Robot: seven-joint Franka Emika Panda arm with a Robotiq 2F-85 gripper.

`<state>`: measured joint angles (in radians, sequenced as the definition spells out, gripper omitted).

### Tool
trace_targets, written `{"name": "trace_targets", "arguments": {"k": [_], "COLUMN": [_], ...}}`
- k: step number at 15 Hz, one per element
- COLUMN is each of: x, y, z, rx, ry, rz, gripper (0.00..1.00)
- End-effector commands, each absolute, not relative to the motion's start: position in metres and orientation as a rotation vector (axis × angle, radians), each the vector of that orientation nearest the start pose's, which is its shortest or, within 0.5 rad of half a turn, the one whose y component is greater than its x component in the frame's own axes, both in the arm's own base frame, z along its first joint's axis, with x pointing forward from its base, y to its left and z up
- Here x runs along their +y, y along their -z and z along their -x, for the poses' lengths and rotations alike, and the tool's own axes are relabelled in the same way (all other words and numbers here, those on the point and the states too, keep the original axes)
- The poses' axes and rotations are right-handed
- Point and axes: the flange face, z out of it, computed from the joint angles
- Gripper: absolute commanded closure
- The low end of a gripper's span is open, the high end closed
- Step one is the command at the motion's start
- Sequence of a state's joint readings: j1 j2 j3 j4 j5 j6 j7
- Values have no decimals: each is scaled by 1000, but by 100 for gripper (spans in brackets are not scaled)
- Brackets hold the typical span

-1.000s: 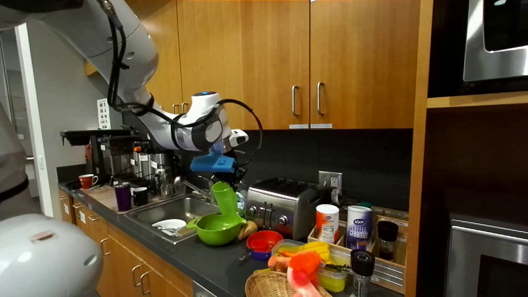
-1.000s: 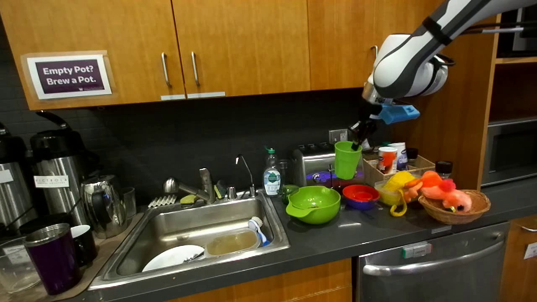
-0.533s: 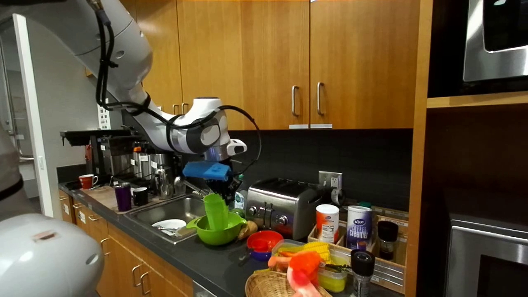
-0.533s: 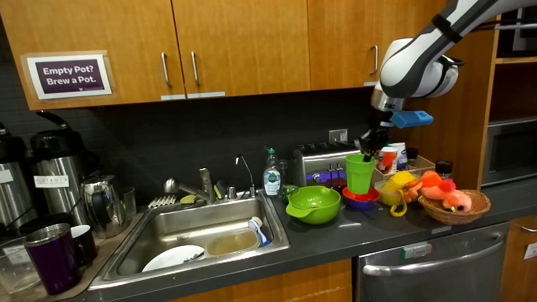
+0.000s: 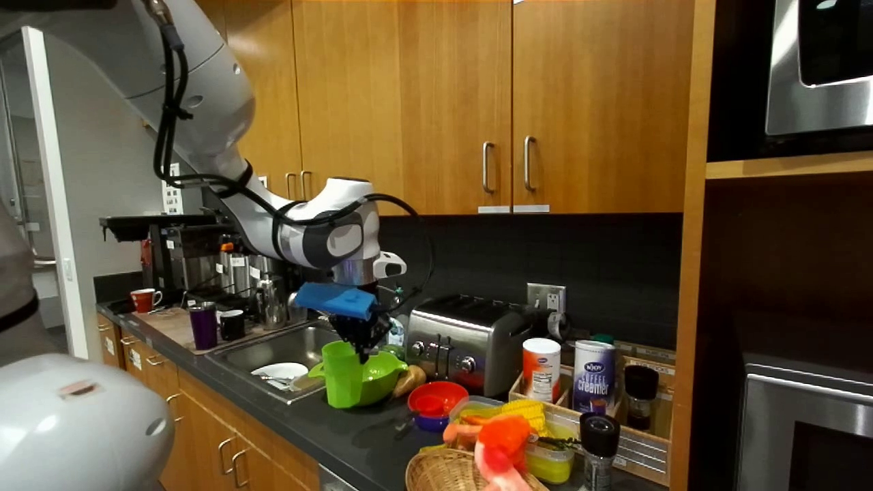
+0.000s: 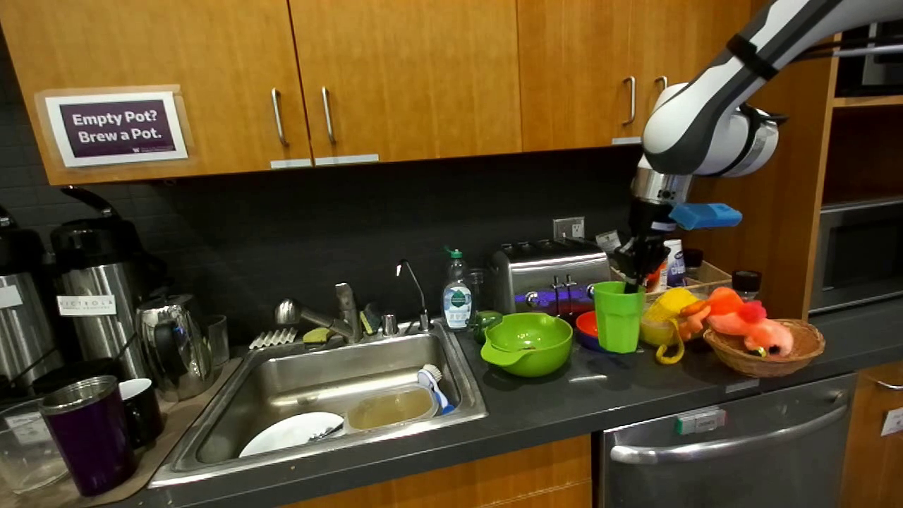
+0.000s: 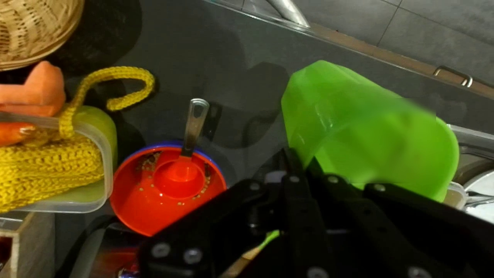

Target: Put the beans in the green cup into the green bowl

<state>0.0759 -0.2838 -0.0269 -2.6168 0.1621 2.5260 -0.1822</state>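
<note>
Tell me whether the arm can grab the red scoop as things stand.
Probably not: the hand is clamped on the green cup, so it looks occupied. Otherwise the way seems free: nothing covers the scoop, whose handle juts beyond the red dish.

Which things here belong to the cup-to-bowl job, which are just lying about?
Job:
gripper
green cup, pinched in it
green bowl
beans: too unclear to pick out

Lying about:
red dish
toaster
wicker basket
orange plush toy
purple tumbler
</note>
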Motion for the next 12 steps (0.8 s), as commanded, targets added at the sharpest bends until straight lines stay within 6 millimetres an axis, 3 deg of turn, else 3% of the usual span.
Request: {"name": "trace_targets", "arguments": {"k": [1, 12], "x": [18, 9], "y": [-356, -313], "z": [-430, -447], "rx": [-191, -215], "ry": [289, 354], "rz": [2999, 2986], "gripper": [99, 99]}}
